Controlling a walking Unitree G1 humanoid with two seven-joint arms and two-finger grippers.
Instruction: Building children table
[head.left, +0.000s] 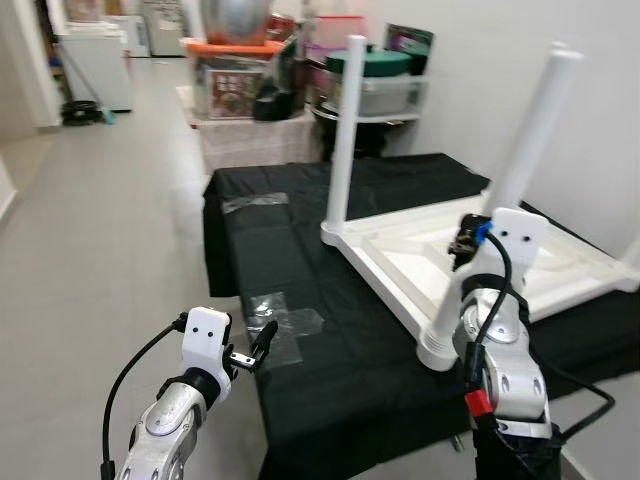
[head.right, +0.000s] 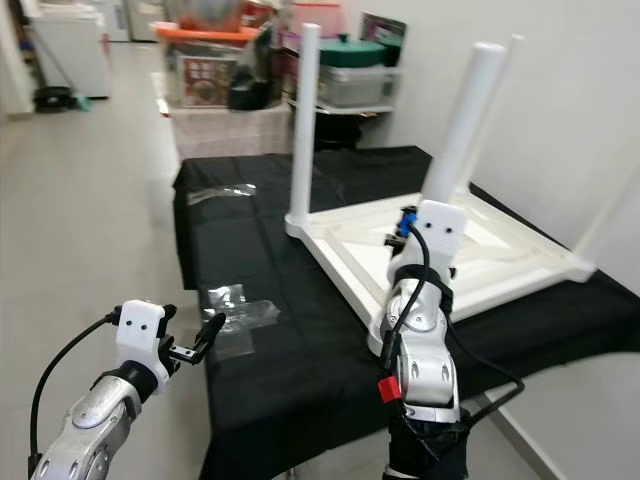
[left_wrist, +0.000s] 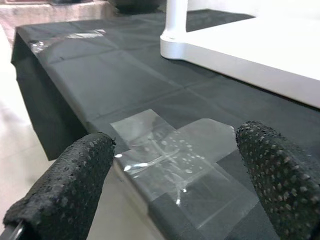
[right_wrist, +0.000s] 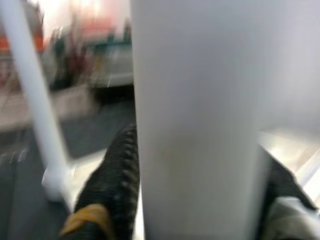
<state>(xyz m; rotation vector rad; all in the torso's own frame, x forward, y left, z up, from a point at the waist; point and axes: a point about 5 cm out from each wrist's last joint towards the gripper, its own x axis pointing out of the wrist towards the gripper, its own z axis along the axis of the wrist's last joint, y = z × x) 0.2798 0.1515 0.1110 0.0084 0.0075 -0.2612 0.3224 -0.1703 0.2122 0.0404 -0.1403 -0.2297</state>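
Note:
A white children's table (head.left: 400, 250) lies upside down on a black-covered table (head.left: 300, 230), its legs pointing up. My right gripper (head.left: 466, 243) is shut on the near leg (head.left: 535, 130), about halfway up. In the right wrist view that leg (right_wrist: 195, 120) stands between the two black fingers (right_wrist: 115, 185). Another leg (head.left: 343, 130) rises at the far left corner. My left gripper (head.left: 258, 345) hovers open at the black table's front left edge, holding nothing, over a patch of clear tape (left_wrist: 175, 160).
A second tape patch (head.left: 255, 200) lies farther back on the cloth. Stacked bins and pots (head.left: 240, 70) crowd a low shelf behind. A white wall (head.left: 600, 150) runs along the right. Grey floor (head.left: 100, 250) stretches to the left, with a white appliance (head.left: 95, 65) far back.

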